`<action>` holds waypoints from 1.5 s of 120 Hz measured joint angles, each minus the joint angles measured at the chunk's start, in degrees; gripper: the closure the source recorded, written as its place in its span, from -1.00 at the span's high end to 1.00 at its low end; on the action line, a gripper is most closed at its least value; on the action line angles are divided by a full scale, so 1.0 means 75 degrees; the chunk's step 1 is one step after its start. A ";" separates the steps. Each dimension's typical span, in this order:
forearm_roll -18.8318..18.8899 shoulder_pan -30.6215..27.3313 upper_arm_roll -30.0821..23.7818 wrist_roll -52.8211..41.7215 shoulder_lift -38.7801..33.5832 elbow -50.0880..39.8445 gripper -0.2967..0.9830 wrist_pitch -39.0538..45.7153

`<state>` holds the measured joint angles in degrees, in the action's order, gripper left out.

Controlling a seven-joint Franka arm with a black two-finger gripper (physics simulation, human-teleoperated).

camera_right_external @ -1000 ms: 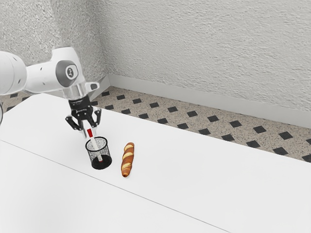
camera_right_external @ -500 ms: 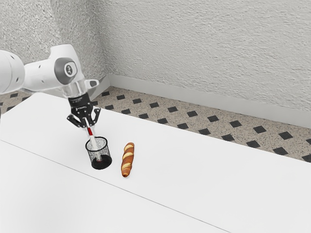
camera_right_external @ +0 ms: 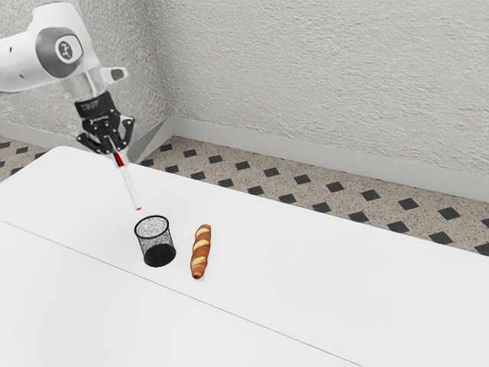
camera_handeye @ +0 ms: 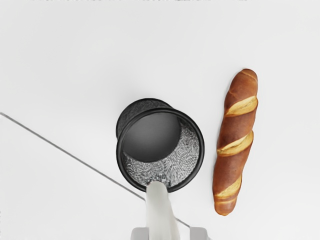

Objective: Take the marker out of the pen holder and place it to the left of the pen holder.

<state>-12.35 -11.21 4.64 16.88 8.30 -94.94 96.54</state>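
Observation:
My gripper (camera_right_external: 118,151) is high over the table at the exterior view's left, shut on the marker's upper end. The white marker (camera_right_external: 130,185) with a red band hangs tilted below it, its lower tip above and a little to the side of the pen holder's rim. The black mesh pen holder (camera_right_external: 157,243) stands upright on the table. In the wrist view the marker (camera_handeye: 161,212) reaches up from the lower edge between the fingertips of my gripper (camera_handeye: 169,234), overlapping the rim of the pen holder (camera_handeye: 201,145), whose inside holds nothing.
A brown twisted bread (camera_right_external: 201,251) lies on the white table (camera_right_external: 306,267) beside the pen holder, toward the exterior view's right; the wrist view has the bread (camera_handeye: 236,142) too. A thin seam line crosses the tabletop near the holder.
My gripper has risen and moved toward the exterior view's left, lifting the marker out of the pen holder. Its fingers have closed on the marker since the earliest frame. Holder and bread have stayed put.

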 joint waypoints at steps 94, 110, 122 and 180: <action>0.0308 -0.0929 -0.0025 0.0114 0.2508 0.1426 -0.69 -0.0278; 0.0857 -0.0933 -0.0024 0.0179 0.2532 0.1431 -0.69 -0.0486; 0.1207 -0.0935 -0.0019 0.0237 0.2656 0.1432 -0.69 -0.0656; 0.2073 -0.0898 -0.0039 0.0434 0.3219 0.1701 -0.69 -0.1454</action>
<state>3.20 -17.95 4.35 20.14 32.45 -82.19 85.63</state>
